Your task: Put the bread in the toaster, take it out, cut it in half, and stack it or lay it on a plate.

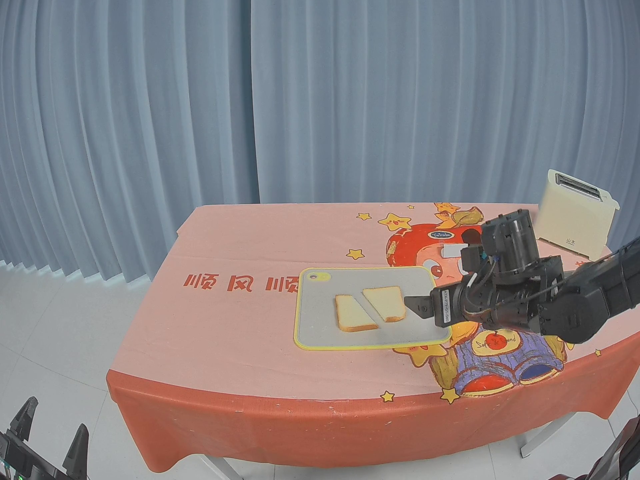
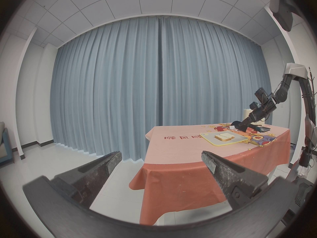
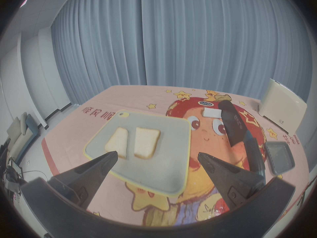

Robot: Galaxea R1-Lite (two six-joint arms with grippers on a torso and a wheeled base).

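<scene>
Both bread halves (image 1: pixel 370 306) lay side by side on the board (image 1: pixel 320 331). The right hand (image 1: pixel 420 305) hung wide open, empty, at the board's right edge; a shallow pinch could crumble or drop a half.

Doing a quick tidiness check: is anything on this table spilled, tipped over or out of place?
Nothing stands out. The two pale bread halves lie flat, slightly apart, on the grey, yellow-rimmed cutting board; the cream toaster stands upright; the black knife lies on the pink cartoon tablecloth beside the dark grey tray.
</scene>
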